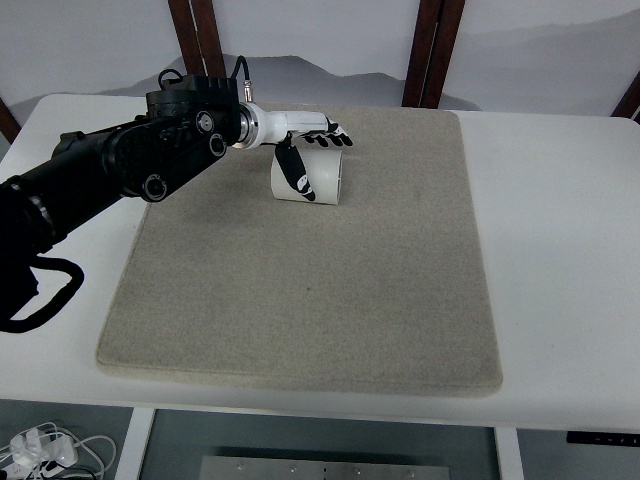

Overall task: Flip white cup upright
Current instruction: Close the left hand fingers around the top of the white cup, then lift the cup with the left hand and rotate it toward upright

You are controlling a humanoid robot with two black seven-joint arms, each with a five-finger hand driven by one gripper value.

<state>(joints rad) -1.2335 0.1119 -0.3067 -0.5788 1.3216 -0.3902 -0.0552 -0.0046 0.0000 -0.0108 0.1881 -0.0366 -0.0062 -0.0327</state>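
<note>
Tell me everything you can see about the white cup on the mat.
The white cup is plain, smooth and matte, possibly paper or plastic. It lies on its side near the far edge of the grey mat, its axis running roughly left to right. The left hand is over it, thumb across the cup's near side and the other fingers reaching along its top. Whether it is firmly grasped is unclear.

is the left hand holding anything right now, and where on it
The left hand is closing on the white cup, thumb across its near side and fingers over the far side; whether the grip is firm cannot be told.
</note>
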